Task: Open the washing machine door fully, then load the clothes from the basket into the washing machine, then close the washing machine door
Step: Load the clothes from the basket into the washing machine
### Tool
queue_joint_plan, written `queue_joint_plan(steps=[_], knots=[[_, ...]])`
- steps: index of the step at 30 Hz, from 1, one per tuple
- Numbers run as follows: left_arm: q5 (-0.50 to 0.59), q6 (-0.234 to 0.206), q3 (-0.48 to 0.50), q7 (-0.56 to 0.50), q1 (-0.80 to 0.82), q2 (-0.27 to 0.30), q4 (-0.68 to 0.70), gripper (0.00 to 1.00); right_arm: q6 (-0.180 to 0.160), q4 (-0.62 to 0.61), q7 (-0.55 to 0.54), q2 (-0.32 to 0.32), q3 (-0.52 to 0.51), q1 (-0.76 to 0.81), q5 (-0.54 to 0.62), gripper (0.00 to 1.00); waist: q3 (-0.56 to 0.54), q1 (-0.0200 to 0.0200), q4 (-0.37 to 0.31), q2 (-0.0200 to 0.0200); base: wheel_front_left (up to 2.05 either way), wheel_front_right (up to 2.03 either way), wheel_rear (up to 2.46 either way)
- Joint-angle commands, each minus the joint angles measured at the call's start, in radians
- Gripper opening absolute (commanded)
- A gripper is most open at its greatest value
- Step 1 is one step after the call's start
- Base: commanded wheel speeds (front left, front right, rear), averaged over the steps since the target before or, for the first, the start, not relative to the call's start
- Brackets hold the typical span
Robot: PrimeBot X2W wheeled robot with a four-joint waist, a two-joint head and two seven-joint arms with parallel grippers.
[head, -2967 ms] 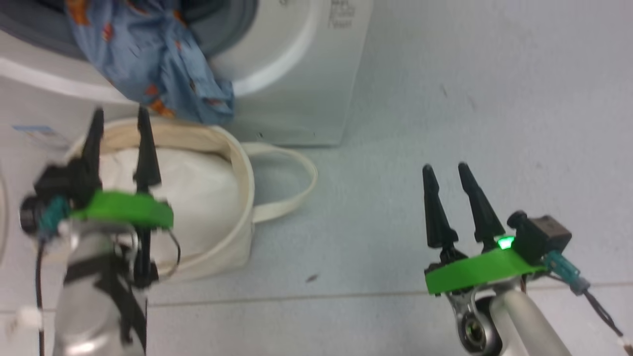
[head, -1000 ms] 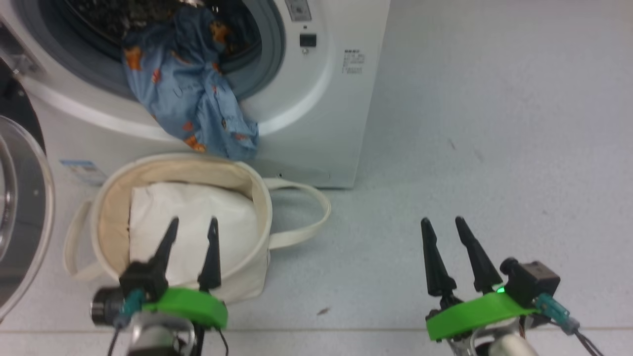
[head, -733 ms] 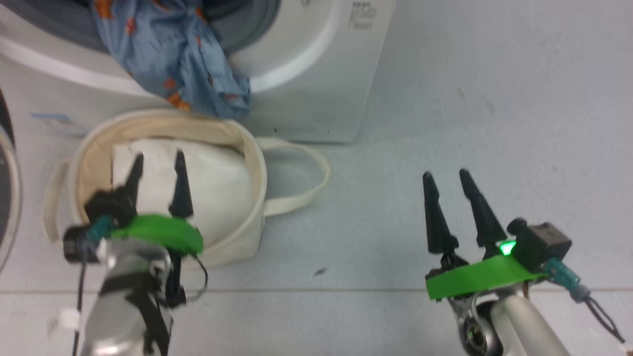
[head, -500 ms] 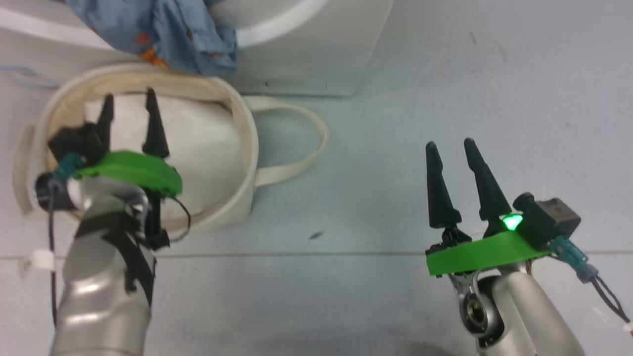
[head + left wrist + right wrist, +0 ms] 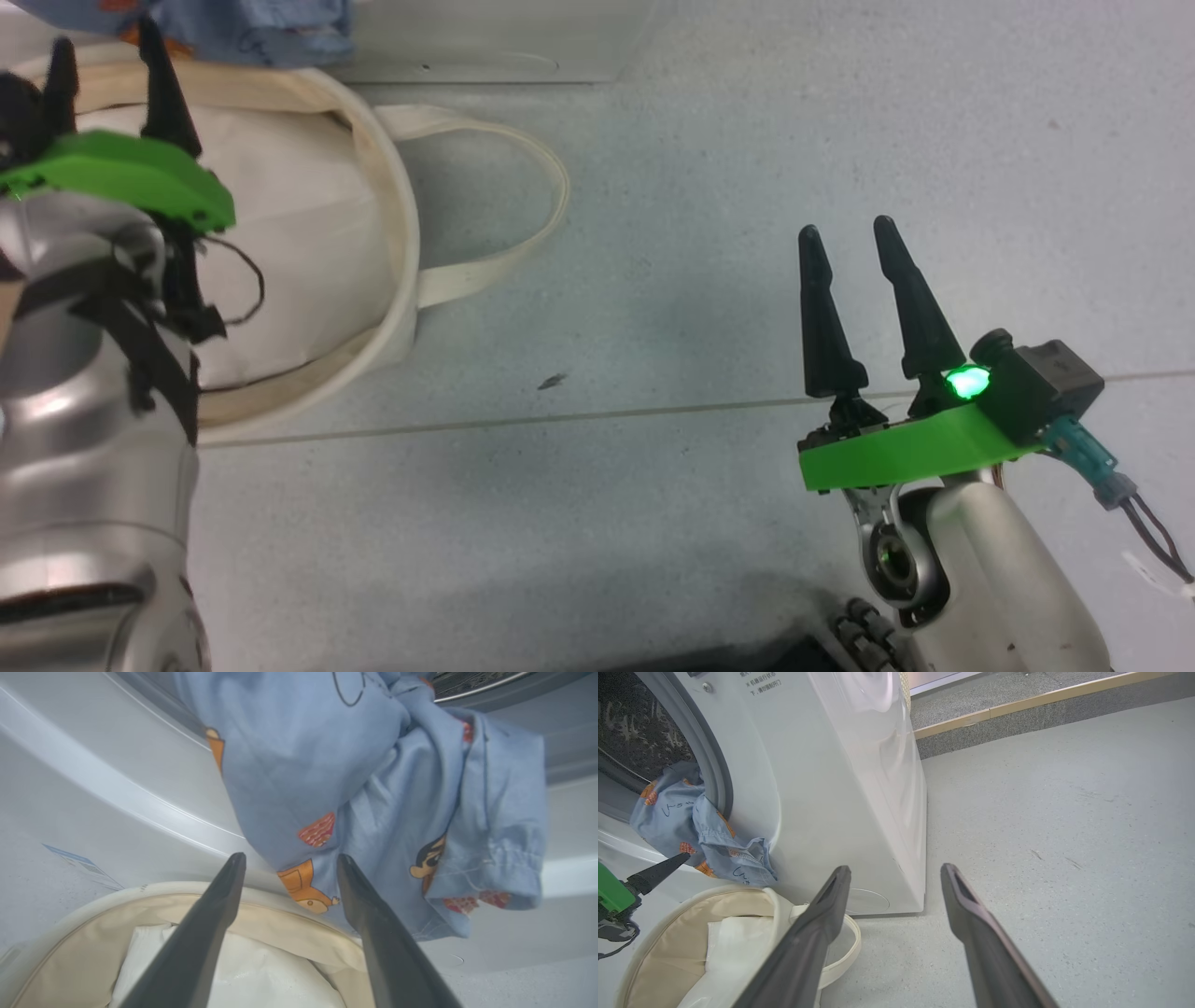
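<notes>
Left gripper (image 5: 290, 857) has advanced over the basket (image 5: 392, 187) toward the clothes (image 5: 373, 788) hanging beyond it. I read it and right gripper (image 5: 846, 227) as released, empty; loading unfinished.

The right end effector (image 5: 848, 231) has tapered black fingers (image 5: 825, 317), a green plate (image 5: 896, 453), a lit green lamp (image 5: 966, 382) and a silver forearm (image 5: 999, 569).

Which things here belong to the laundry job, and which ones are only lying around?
Belong to the job: the blue clothes hanging out of the washing machine; the basket; the left gripper, open, pointing at the clothes.
Just lying about: the white liner in the basket; a dark speck on the floor; the kerb beyond the machine.
</notes>
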State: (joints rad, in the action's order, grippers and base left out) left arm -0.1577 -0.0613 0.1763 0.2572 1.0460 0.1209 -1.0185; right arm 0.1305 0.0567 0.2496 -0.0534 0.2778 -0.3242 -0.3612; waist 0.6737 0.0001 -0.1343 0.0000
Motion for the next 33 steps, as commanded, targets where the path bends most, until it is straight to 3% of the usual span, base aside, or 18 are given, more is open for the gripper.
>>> queue_joint_plan(steps=[1,15,16,17,25,33], knots=[[0.015,-0.002,0.014,0.005,0.03,0.051,0.009,1.0,0.0,-0.035,0.012,0.003,0.026,0.008,-0.001,1.0,0.022,-0.0001,-0.013,0.0,0.0,0.0,0.0],[0.052,-0.006,-0.009,0.005,0.176,0.056,-0.042,1.0,0.0,-0.049,0.012,0.003,0.032,-0.013,-0.007,1.0,0.084,-0.0001,-0.028,0.0,0.0,0.0,0.0],[0.047,0.006,-0.008,0.005,0.183,0.053,-0.04,0.83,0.0,-0.049,0.012,0.003,0.031,-0.015,-0.006,1.0,0.086,-0.0001,-0.027,0.0,0.0,0.0,0.0],[0.043,0.018,-0.007,0.005,0.188,0.049,-0.034,0.0,0.0,-0.05,0.012,0.003,0.03,-0.016,-0.006,1.0,0.088,-0.0001,-0.025,0.0,0.0,0.0,0.0],[0.038,0.089,0.002,0.005,0.131,0.014,0.127,0.0,0.0,-0.038,0.012,0.003,0.032,-0.013,0.0,1.0,0.047,-0.0001,0.001,0.0,0.0,0.0,0.0],[0.031,0.132,0.079,0.005,0.056,-0.013,0.392,0.0,0.0,-0.034,0.012,0.003,0.052,0.006,-0.003,1.0,-0.01,-0.0001,0.003,0.0,0.0,0.0,0.0]])
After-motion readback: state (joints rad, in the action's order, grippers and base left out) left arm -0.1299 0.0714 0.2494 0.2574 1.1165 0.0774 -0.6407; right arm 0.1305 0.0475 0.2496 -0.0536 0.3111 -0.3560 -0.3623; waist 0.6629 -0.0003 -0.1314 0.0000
